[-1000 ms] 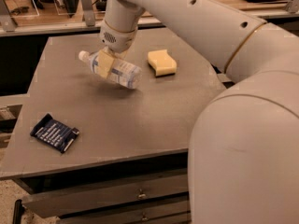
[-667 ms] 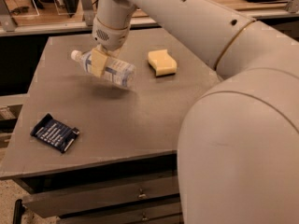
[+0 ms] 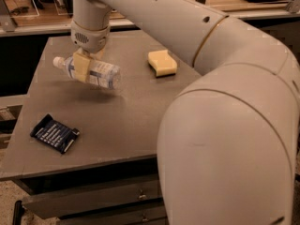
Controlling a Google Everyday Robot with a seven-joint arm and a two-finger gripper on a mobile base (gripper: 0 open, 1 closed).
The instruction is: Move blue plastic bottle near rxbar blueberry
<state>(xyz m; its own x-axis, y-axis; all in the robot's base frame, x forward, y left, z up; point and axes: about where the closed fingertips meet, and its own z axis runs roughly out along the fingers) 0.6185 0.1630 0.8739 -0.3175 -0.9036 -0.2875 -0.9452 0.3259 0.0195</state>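
Note:
The blue plastic bottle (image 3: 96,72) is clear with a white cap and a pale blue-and-white label. It lies on its side in the air above the table, cap to the left. My gripper (image 3: 82,65) is shut on the bottle near its neck end, holding it above the table's left middle. The rxbar blueberry (image 3: 55,133), a flat dark navy wrapper with white text, lies on the table near the front left edge, below and left of the bottle.
A yellow sponge (image 3: 162,62) lies at the back right of the grey table (image 3: 117,125). My large white arm fills the right of the view and covers the table's right side. Drawers show under the table's front edge.
My gripper has carried the bottle to the left and slightly forward over the table, towards the snack bar's side. The sponge and the bar have not moved.

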